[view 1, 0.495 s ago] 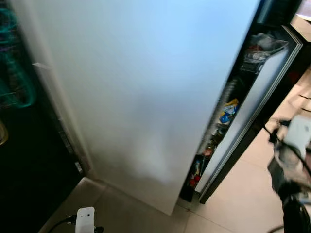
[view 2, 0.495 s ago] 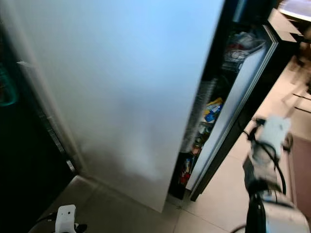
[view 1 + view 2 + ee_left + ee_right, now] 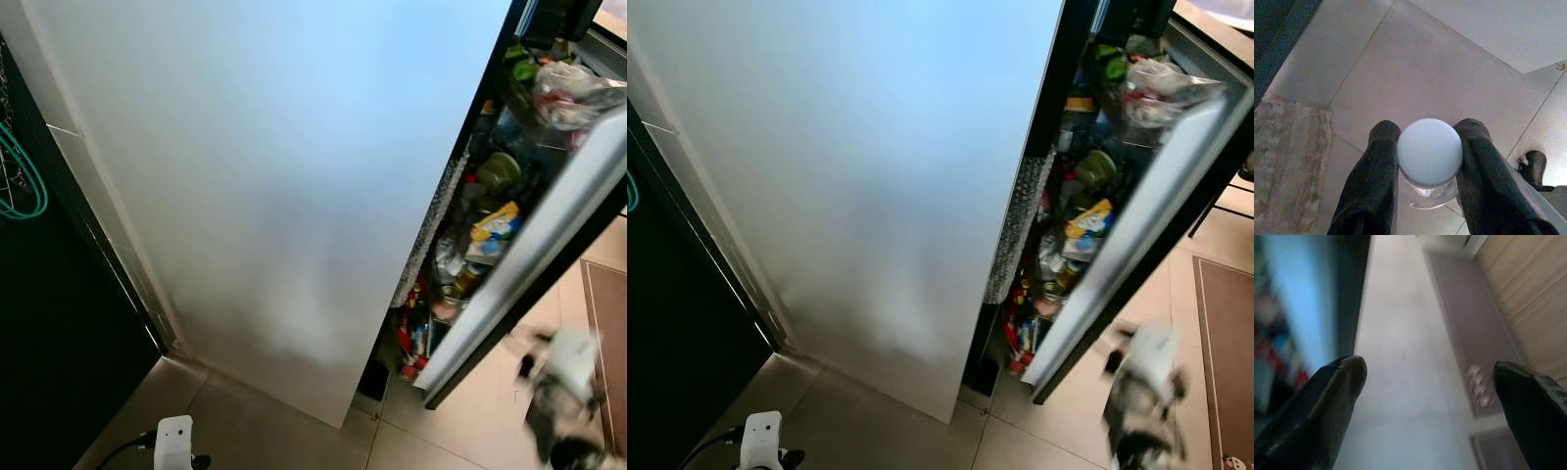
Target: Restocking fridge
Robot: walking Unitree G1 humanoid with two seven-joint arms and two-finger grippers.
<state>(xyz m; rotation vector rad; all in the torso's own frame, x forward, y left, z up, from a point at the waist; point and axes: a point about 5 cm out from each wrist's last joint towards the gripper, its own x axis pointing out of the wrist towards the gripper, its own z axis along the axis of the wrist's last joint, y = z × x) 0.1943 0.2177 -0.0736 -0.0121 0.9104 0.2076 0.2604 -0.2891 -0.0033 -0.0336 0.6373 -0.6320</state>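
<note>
Gripping a clear bottle (image 3: 1429, 188) just under its pale cap (image 3: 1430, 152), the left end effector (image 3: 1425, 161) is carrying something rigid, probably slippery; right end effector (image 3: 1425, 377) is gaping empty.

Pale floor tiles (image 3: 1415, 73) with thin grout lines spread out beyond the fingers. A worn, mottled rug (image 3: 1288, 161) lies off past one finger, its edge on the tiles. A brownish mat (image 3: 1469, 318) runs along the floor between the other fingertips, with wooden panelling (image 3: 1528, 289) beside it. A teal cable (image 3: 24, 186) hangs against a dark recess.
</note>
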